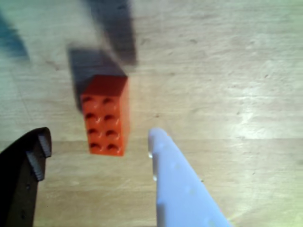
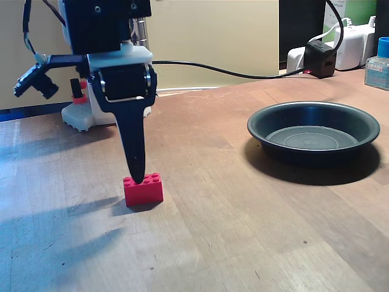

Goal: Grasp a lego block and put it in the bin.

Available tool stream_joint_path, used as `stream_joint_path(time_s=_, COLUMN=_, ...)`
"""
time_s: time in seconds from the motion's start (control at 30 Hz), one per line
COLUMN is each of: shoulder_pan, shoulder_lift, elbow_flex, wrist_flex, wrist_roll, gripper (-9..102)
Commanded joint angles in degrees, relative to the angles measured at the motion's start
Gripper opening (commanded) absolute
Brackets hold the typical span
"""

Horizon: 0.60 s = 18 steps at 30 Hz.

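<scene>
The lego block (image 1: pixel 105 116) is a small red brick with two rows of studs, lying flat on the wooden table. My gripper (image 1: pixel 100 135) is open and hangs just above it, with the black finger (image 1: pixel 35 153) to the block's left and the white finger (image 1: pixel 165 161) to its right, neither touching it. In the fixed view the black finger comes straight down, and the tip of my gripper (image 2: pixel 138 176) reaches the top of the lego block (image 2: pixel 143 190). The bin (image 2: pixel 285 146), a shallow round dark grey pan, stands empty far to the right.
The white robot base (image 2: pixel 82 115) stands behind the block at the left. A black cable (image 2: pixel 231 74) runs along the back to a black adapter (image 2: pixel 319 56) and white chargers (image 2: pixel 352 45). A blue-capped bottle (image 2: pixel 378 64) stands at the back right corner.
</scene>
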Motion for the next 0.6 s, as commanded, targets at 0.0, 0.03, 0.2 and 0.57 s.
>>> stream_joint_path(time_s=0.0, shoulder_pan=0.18, shoulder_lift=0.18, elbow_flex=-0.09, wrist_flex=-0.35, wrist_roll=-0.26, gripper=20)
stream_joint_path(time_s=0.03, shoulder_pan=0.18, shoulder_lift=0.18, elbow_flex=-0.09, wrist_flex=-0.35, wrist_roll=-0.26, gripper=20)
stream_joint_path(time_s=0.2, shoulder_pan=-0.26, shoulder_lift=0.18, elbow_flex=-0.62, wrist_flex=-0.35, wrist_roll=-0.26, gripper=20)
stream_joint_path(time_s=0.57, shoulder_pan=-0.62, shoulder_lift=-8.26, elbow_flex=-6.24, wrist_flex=-1.67, wrist_roll=0.35, gripper=20)
